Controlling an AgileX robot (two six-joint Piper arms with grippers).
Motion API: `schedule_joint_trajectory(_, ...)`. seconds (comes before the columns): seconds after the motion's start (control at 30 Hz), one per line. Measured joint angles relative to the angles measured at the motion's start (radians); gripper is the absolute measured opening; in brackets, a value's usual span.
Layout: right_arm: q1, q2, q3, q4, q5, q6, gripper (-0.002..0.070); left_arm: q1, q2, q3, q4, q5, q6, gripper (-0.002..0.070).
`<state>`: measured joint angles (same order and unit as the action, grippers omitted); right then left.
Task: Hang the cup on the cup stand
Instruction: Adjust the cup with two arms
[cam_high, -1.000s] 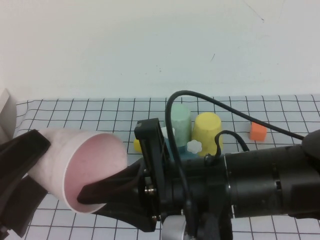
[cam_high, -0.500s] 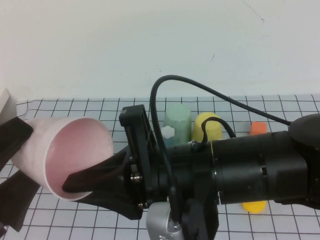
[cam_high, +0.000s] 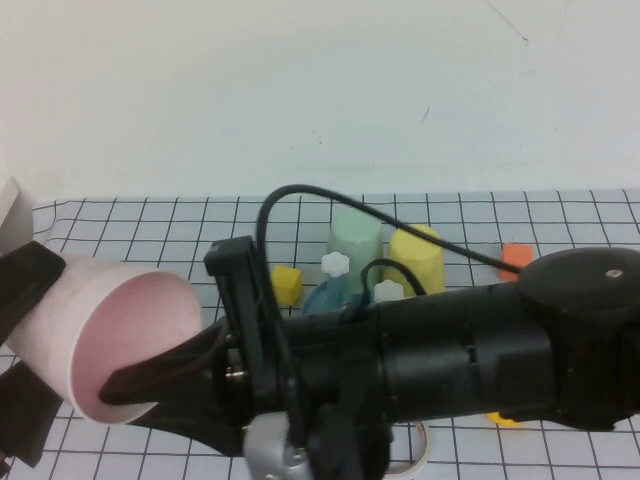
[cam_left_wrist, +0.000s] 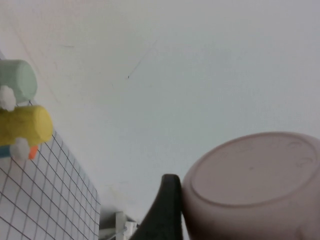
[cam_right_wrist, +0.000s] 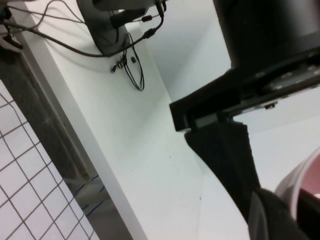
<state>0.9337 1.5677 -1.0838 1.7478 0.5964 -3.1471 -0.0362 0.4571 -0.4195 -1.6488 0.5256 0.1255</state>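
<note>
- The cup (cam_high: 110, 330) was a pale pink, faintly speckled plastic tumbler with a smooth pink inside, lying tilted in the air at the near left, mouth toward the camera.
- The left gripper (cam_high: 25, 350) held it around the body, matte black fingers (cam_left_wrist: 162, 210) spread wide against its wall near the flat round base.
- The right gripper (cam_high: 150, 385) pinched the cup's rim, jaws nearly pressed together, one black finger inside the mouth.
- The cup stand (cam_high: 340, 290) stood far back on the gridded table (cam_high: 150, 225); only white flower-shaped knobs and a slice of blue showed behind the right arm.
- A mint-green cup (cam_high: 355, 240) and a yellow cup (cam_high: 420, 255) sat upside down on its pegs.
</note>
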Motion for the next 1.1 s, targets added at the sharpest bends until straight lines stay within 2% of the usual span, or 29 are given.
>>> schedule_joint_trajectory(0.33,0.04,0.025,-0.009,0.024,-0.073,-0.006,0.0055,0.002,0.004,0.006,0.004,-0.023,0.08,0.0686)
schedule_joint_trajectory(0.43,0.04,0.025,-0.009,0.024,-0.073,-0.008,0.0056,0.002,0.004,0.006,0.002,-0.023,0.083,0.0658)
schedule_joint_trajectory(1.1,0.049,0.025,-0.009,0.024,-0.111,-0.01,0.0067,0.002,0.006,0.007,-0.004,-0.027,0.102,0.0658)
